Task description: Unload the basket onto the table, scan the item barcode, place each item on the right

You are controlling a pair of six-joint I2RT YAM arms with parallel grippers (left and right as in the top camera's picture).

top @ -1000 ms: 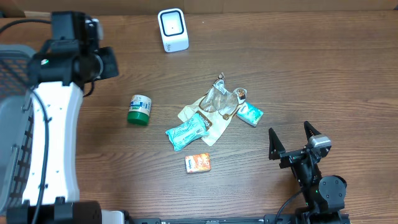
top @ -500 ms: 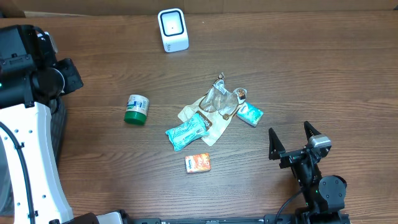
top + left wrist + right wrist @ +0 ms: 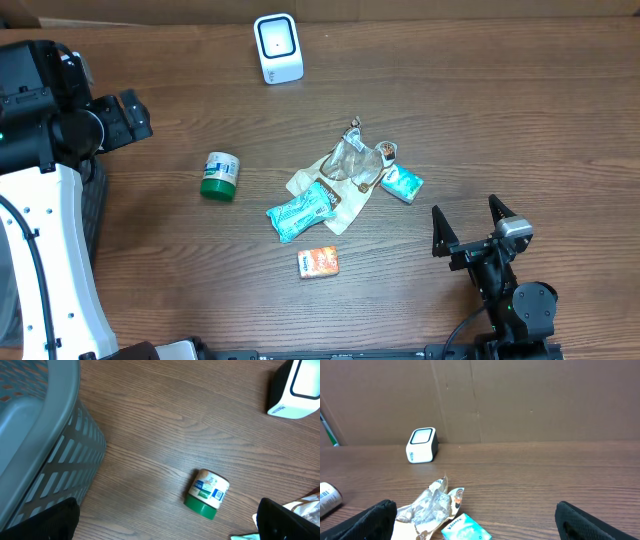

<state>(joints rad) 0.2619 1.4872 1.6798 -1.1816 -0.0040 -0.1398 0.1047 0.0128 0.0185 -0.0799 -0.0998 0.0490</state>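
1. My left jaws are spread wide and pinch nothing. Their dark fingertips [image 3: 50, 520] sit at the bottom corners of the left wrist view. They hang over the left edge of the worktop [image 3: 500, 110], just beside the basket [image 3: 45, 460].
2. My right jaws are also spread wide, with nothing between them. They hang well above the near right of the worktop, well apart from every item.
3. The scanner [image 3: 278, 48] stands at the far edge, left of centre and well apart from both pairs of jaws. It has a white housing, rounded corners and a dark-framed window.
4. The jar [image 3: 221, 176] lies on its side, alone, between my left jaws and the central pile. It has a green lid, a cream body and a printed label turned upward.
5. The central pile:
   - The wrapper [image 3: 348, 165] is crumpled, part clear and part cream.
   - The teal packet [image 3: 300, 210], crinkled, lies at the wrapper's near-left corner.
   - The tissue pack [image 3: 402, 183], also teal, touches the wrapper's right side.
   - The orange box [image 3: 318, 262], small and flat, lies alone nearer the front.
6. In the way: only bare wood lies between the jar and the scanner. The pile lies between my right jaws and the scanner.
7. Materials:
   - The basket is grey plastic with slotted walls.
   - The worktop is dark brown with a visible wood grain.
   - The cardboard wall [image 3: 545, 400] behind it is plain brown and creased.
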